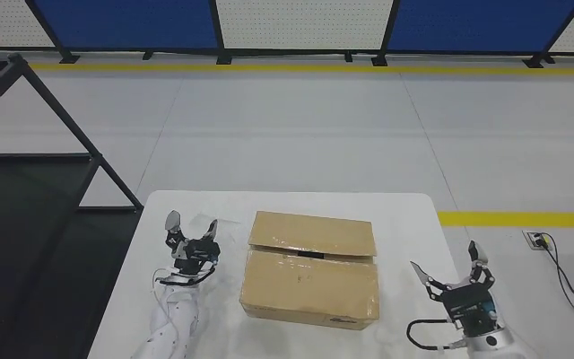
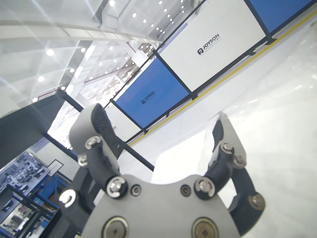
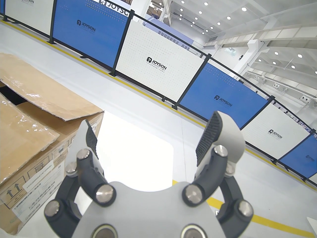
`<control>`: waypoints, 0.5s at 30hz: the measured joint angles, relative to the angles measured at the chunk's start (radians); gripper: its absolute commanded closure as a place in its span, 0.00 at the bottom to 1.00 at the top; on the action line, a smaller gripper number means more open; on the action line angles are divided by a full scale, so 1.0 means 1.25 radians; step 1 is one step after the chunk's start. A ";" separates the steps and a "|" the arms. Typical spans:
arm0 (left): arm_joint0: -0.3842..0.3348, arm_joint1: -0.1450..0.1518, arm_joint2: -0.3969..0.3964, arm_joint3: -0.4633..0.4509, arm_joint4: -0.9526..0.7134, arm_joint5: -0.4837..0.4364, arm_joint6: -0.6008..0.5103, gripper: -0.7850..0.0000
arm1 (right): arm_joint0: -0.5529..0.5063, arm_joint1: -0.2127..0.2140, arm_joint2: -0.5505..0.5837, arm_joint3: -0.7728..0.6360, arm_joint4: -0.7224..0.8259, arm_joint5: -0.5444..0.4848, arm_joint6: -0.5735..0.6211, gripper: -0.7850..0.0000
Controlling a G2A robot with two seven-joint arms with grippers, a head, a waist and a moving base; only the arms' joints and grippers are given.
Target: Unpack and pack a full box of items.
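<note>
Top view looks down on a white table (image 1: 408, 211) with a brown cardboard box (image 1: 309, 269) sitting in the middle of it; the box's long axis runs side to side across the table, between the two arms. Its top flaps are folded down and meet along that same axis, with clear tape glinting over them; a small dark slit stays open at the middle of the seam, and in the right wrist view the far flap sits a little raised at its corner. A white label is stuck on the end wall that faces the right arm.

The left gripper (image 1: 191, 224) hovers just beside the box's left end, apart from it, its fingers (image 2: 105, 127) spread wide with nothing between them; from its wrist view they point up and away towards the fencing. The right gripper (image 1: 448, 263) hangs off the box's right end, near the table's right edge and not touching the cardboard; its ribbed pads (image 3: 208, 134) also stand wide apart, holding nothing.

Behind the table runs a fence of blue and white perforated panels (image 1: 305, 22), with a yellow floor line (image 1: 269, 67) in front of it; a black metal frame (image 1: 54, 117) stands off to the left.
</note>
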 measured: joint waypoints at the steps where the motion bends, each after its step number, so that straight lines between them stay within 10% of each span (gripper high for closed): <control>1: 0.007 0.000 -0.002 -0.007 -0.003 0.009 -0.001 0.00 | 0.002 0.000 0.000 0.002 0.000 -0.001 0.000 0.00; 15: 0.113 -0.003 -0.029 -0.098 0.050 0.167 -0.025 0.00 | 0.034 -0.003 -0.014 0.027 0.000 -0.022 -0.005 0.00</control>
